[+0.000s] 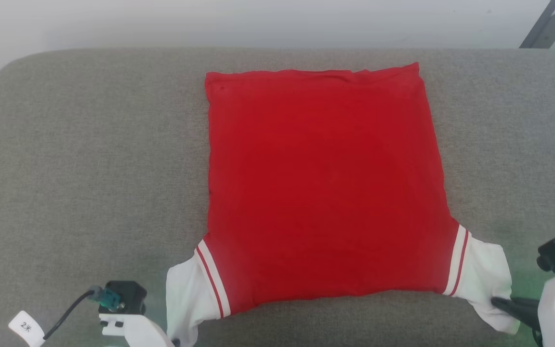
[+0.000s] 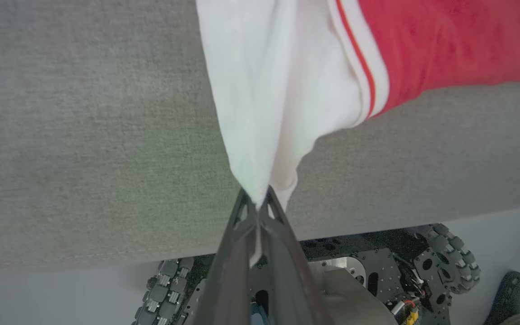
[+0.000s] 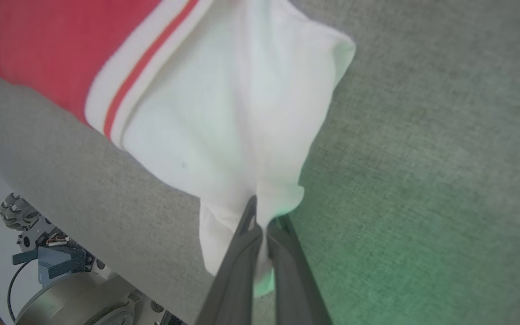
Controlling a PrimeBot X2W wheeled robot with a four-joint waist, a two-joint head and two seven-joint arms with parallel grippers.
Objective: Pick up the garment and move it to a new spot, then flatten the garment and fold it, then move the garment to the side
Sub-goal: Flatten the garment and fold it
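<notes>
Now, garment (image 1: 325, 193): bright red soft shirt lying flat on the middle of the padded surface, its body a near-square smooth panel, slightly wider toward the robot; a few small ripples along the far hem.
Sleeves: white and short, fanning out from the two near corners; left sleeve (image 1: 186, 299) and right sleeve (image 1: 484, 274) are each drawn to a point toward a gripper.
Bands: ribbed white strips, each with one thin red line, where either sleeve meets the red body; left band (image 1: 212, 279), right band (image 1: 458, 260).
Left gripper (image 2: 256, 203): two long dark fingers pressed together, pinching the tip of the left sleeve; the white cloth gathers into a narrow cone at the fingertips, and a sliver shows between the fingers.
Right gripper (image 3: 264, 221): fingers closed on the edge of the right sleeve, whose cloth folds and bunches around the tips.
Padded surface (image 1: 89, 168): grey woven fabric with a fine grain and rounded far corners; a faint green tint lies on it near the right gripper.
Wrist housings: white shells with dark blocks on top.
Paper tag (image 1: 26, 327): small and white, by a black cable at the left wrist.
Wheeled base (image 2: 449, 262): dark metal with roller wheels, below the surface's near edge.
</notes>
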